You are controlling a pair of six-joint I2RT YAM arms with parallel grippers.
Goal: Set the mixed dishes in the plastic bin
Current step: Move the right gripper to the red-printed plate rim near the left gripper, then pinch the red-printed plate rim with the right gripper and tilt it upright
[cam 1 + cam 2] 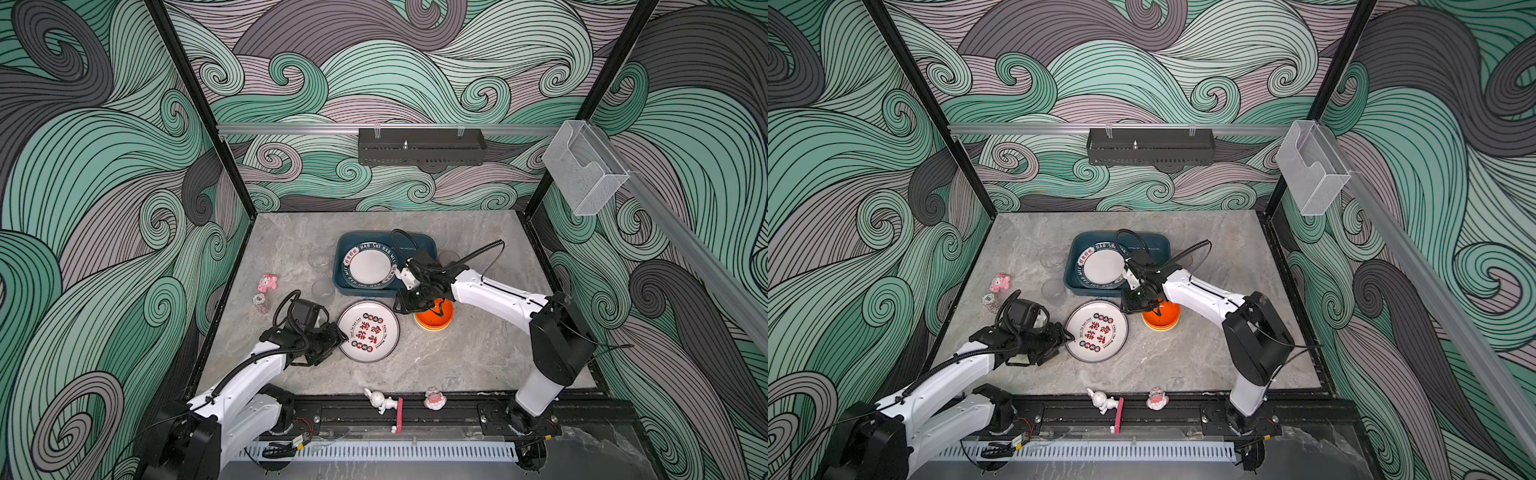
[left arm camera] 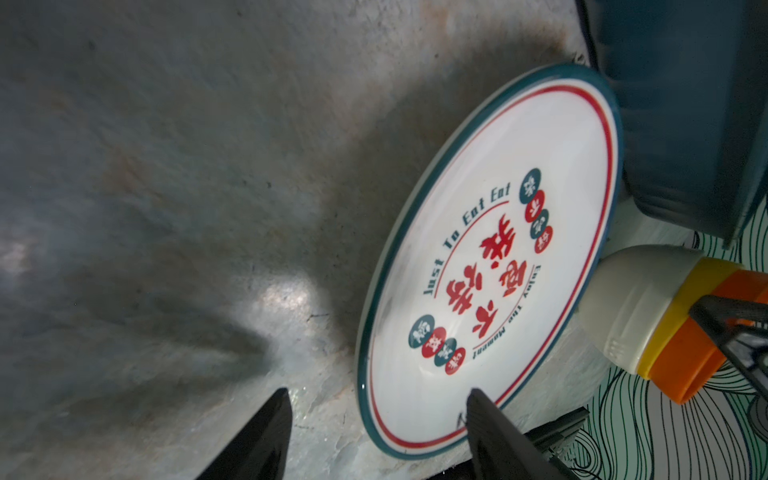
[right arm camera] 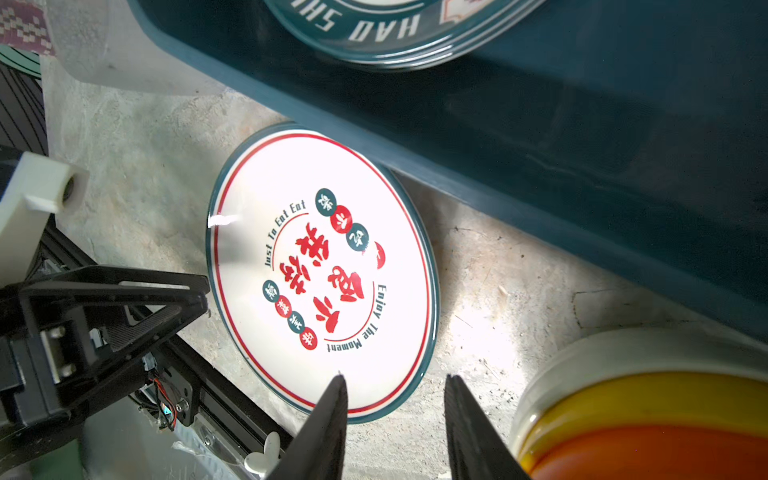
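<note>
**Observer:** On the front rail, lower centre in both top views, are a white rabbit figurine (image 1: 380,400) and a pink-and-white figurine (image 1: 434,399). Both sit apart from the dishes.

**Recorder:** And the left gripper?

**Observer:** The left gripper (image 2: 378,399) is low at the left edge of the red-character plate (image 1: 368,331). Its jaws are well apart. One fingertip is over the plate's rim, the other over bare table (image 1: 457,361). It grasps nothing.

**Recorder:** How does the plate lie?

**Observer:** Flat on the table at centre frame, just beside the near wall of the plastic bin (image 1: 343,245).

**Recorder:** What is right of it?

**Observer:** The nested bowls (image 1: 432,320), orange inside yellow inside cream, just beside the plate. The right gripper (image 3: 395,380) hangs over the gap between plate and bowls, jaws partly spread and empty.

**Recorder:** And the bin itself?

**Observer:** It is above centre. A green-rimmed plate (image 1: 370,268) lies inside, toward its left end. On the table left of the bin stand a near clear glass (image 1: 323,289) and a far clear glass (image 1: 319,258). A faint third glass (image 1: 449,256) shows at the bin's right, partly behind the arm.
</note>
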